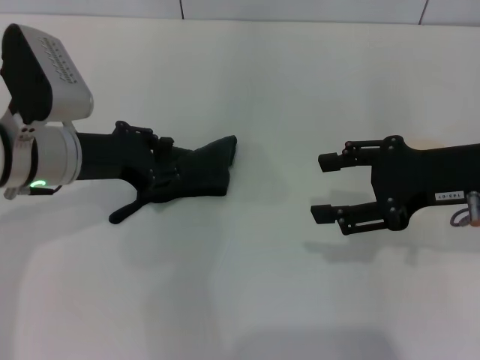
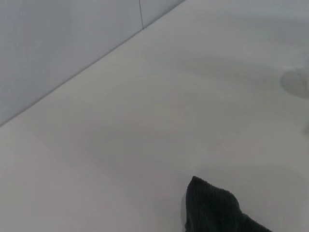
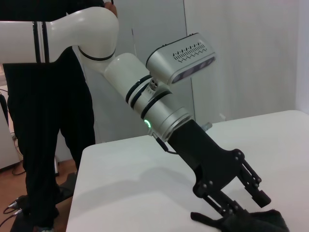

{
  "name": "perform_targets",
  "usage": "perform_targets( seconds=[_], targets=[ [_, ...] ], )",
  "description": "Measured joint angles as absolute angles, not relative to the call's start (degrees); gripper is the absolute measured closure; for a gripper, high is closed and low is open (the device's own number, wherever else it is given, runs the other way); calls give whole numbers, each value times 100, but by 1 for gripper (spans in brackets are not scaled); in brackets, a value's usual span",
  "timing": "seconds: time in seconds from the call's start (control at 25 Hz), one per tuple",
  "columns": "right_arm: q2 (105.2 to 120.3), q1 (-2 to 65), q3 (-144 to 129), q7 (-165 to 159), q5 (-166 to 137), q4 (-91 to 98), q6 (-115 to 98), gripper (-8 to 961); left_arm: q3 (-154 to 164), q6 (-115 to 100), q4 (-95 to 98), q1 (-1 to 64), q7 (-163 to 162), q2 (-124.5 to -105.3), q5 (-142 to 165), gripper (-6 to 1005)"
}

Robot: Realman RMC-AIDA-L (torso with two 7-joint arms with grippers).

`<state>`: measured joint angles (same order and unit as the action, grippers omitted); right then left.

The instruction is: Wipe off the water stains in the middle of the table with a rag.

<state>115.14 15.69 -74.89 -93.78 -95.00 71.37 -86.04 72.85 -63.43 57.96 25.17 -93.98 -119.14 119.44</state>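
The very dark rag [image 1: 211,161] lies bunched on the white table [image 1: 255,285] left of the middle, with one corner pointing toward the centre. My left gripper [image 1: 176,169] reaches down into it and is partly open and opening, a little above the tabletop. In the right wrist view the left gripper [image 3: 244,208] tilts steeply down onto the rag [image 3: 263,223]. The left wrist view catches only a corner of the rag [image 2: 212,208]. Farther right, my right gripper [image 1: 324,187] hovers open and empty, apart from the rag. A round water stain shows on the table near my right gripper.
A tiled wall [image 1: 300,9] runs along the table's far edge. A person in black [image 3: 43,121] stands beside the table's end behind my left arm. The table edge [image 3: 79,159] drops off there. Bare white surface lies between the two grippers.
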Motion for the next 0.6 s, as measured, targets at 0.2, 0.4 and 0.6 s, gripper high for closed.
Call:
perform_targets(
  seconds=[0.2,0.4,0.6],
  targets=[
    [11514,1572,-7481,-9391,-9500,7137,-8604,187,7095,-6473,6059,2500,-9331,-11897,11881,523],
    [11513,1572,-7424,-9435,-9501,7137,-8601,186,6430,-7138,6375,2524,-8860,-11874,11581,343],
    [11512,1563,-7280,-9443,-9504,7136,-8596,186,5711,-8160,6367,2638,-8452,-11795,11163,239]
  ],
)
